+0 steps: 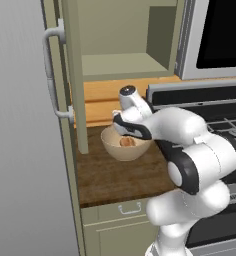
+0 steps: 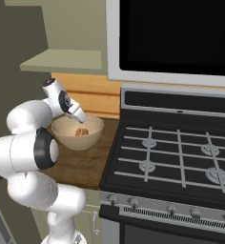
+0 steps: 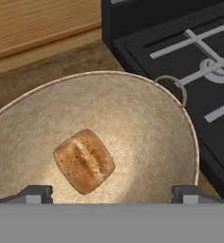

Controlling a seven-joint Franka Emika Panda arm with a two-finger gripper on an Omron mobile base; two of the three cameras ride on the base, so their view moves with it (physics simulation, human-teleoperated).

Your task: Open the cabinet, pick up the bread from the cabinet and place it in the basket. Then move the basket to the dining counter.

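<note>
The white arm bends over the short wood countertop, its gripper pointing down above the basket. The jaws are spread wide and hold nothing. The bread lies loose on the basket's floor, below the fingertips. The basket sits near the stove on its right; the cabinet stands open above, door swung left.
</note>
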